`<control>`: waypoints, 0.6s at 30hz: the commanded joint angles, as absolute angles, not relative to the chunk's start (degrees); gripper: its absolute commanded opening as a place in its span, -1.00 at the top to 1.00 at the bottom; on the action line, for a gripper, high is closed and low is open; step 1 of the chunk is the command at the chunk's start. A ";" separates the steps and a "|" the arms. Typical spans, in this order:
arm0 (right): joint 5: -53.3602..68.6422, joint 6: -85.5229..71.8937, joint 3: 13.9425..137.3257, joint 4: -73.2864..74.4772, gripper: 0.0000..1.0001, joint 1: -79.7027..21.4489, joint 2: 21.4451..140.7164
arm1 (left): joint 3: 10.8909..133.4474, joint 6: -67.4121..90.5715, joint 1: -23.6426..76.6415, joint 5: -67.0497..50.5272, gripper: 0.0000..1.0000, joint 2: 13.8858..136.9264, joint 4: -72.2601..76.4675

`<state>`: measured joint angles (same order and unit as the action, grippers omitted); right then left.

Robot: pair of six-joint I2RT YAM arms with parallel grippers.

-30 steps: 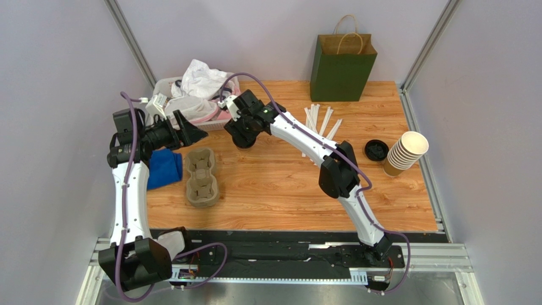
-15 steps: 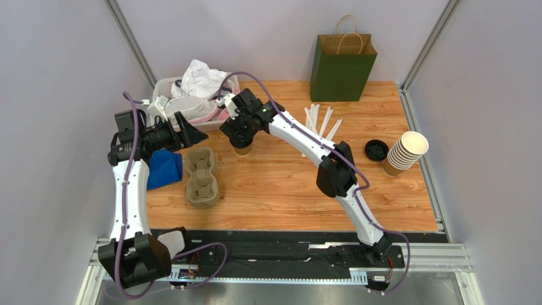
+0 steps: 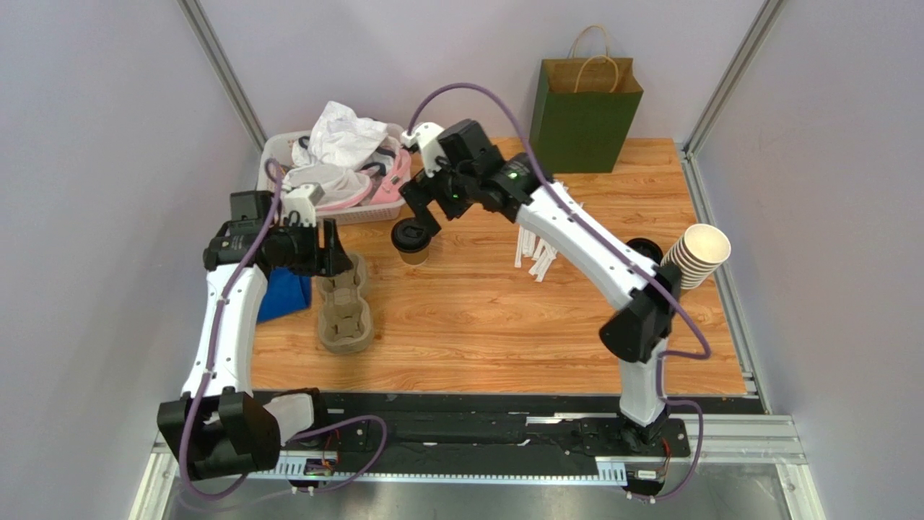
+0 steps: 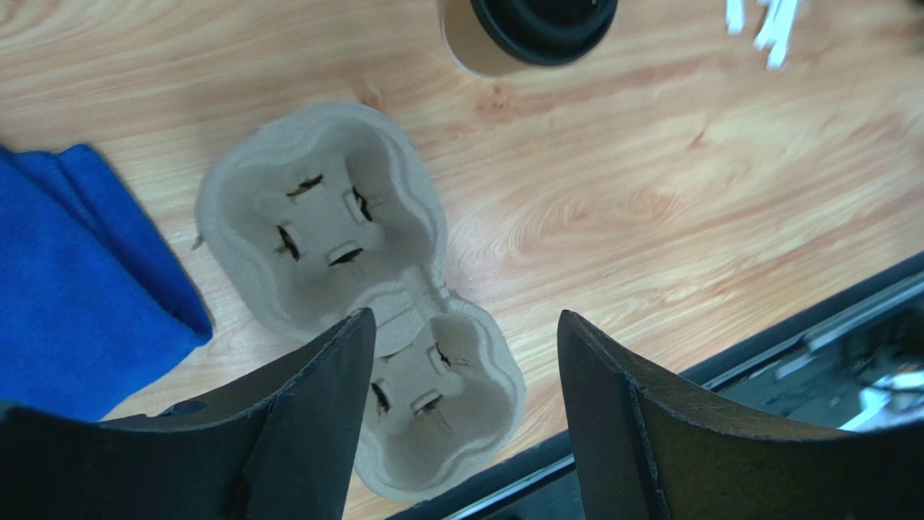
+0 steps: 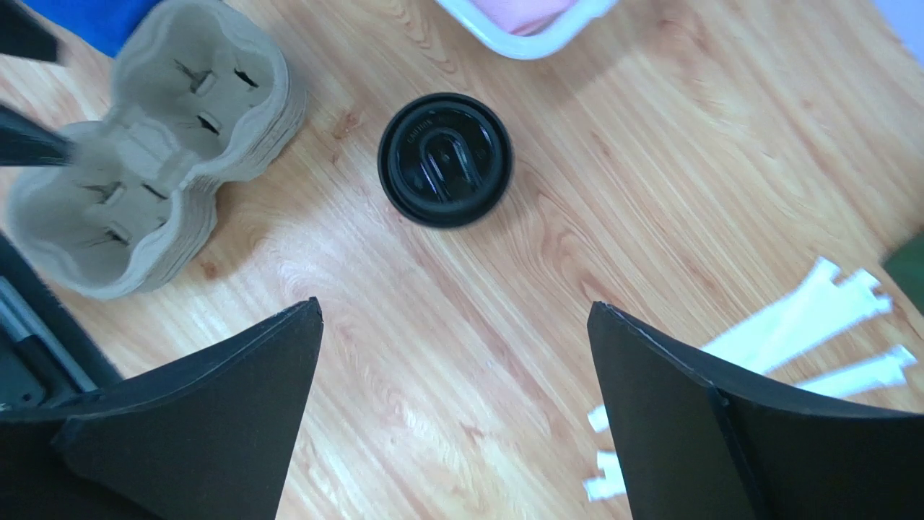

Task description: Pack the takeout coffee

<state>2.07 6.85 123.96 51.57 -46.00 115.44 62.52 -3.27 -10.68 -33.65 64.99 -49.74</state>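
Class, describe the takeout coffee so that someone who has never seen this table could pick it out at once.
On the wooden table, find the white tub of cloths at the far left. Just in front of it, right of the pulp cup carrier, stands the takeout coffee. It alone wears a black lid; the stacked cups at the right edge are open-topped.

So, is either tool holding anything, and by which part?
Nothing is held: right tool open, clear of the coffee cup; left tool open over the cup carrier.
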 commanded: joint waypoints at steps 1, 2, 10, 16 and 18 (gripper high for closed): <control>3.07 3.35 114.65 51.59 -1.00 -42.19 104.09 | 63.63 -10.28 -3.53 -22.35 -0.31 68.20 -51.51; 3.77 3.08 112.17 51.85 -1.00 -41.49 102.67 | 63.72 -10.28 -2.04 -21.37 -0.27 69.77 -51.24; 8.52 -1.04 94.58 51.94 -1.00 -33.67 92.11 | 64.51 -11.16 3.25 -16.18 -0.10 76.90 -49.31; 9.05 -1.58 90.79 51.59 -1.00 -32.69 89.65 | 64.34 -10.99 4.57 -15.64 0.00 79.98 -47.64; 9.31 -1.58 91.32 51.68 -1.00 -32.61 90.08 | 64.16 -10.90 4.83 -15.73 0.01 80.59 -47.29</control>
<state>7.62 -0.40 90.08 53.54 -32.45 93.51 62.54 -9.56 4.23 -16.67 79.83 -49.56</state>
